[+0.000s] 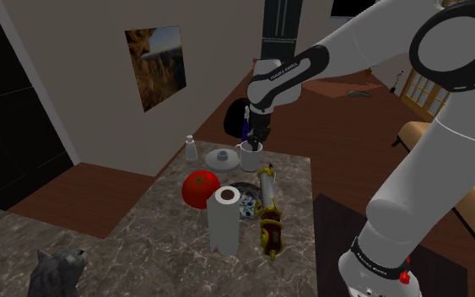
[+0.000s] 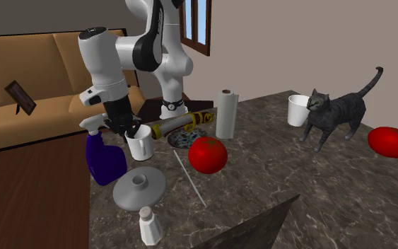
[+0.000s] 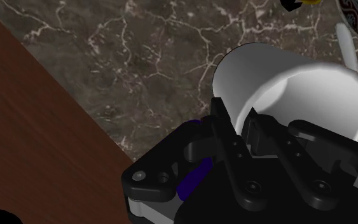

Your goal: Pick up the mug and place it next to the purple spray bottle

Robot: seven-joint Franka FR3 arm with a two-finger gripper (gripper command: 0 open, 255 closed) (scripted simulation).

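Observation:
A white mug [image 1: 250, 157] stands at the far end of the dark marble table [image 1: 155, 232], right beside the purple spray bottle [image 2: 105, 160]. My black gripper [image 2: 132, 131] comes down from above and is shut on the mug's rim [image 3: 279, 83], one finger inside and one outside. In the wrist view a bit of the purple spray bottle [image 3: 194, 181] shows beside the hand. Whether the mug [image 2: 140, 146] rests on the table or hangs just above it I cannot tell.
Close by are a grey lid [image 2: 138, 187], a white shaker [image 2: 149, 226], a red tomato [image 2: 207, 154], a paper towel roll [image 2: 225, 113], a patterned bowl [image 1: 245, 201] and a lying yellow bottle [image 1: 267, 187]. A grey cat [image 2: 331, 113] stands by another white mug [image 2: 297, 109].

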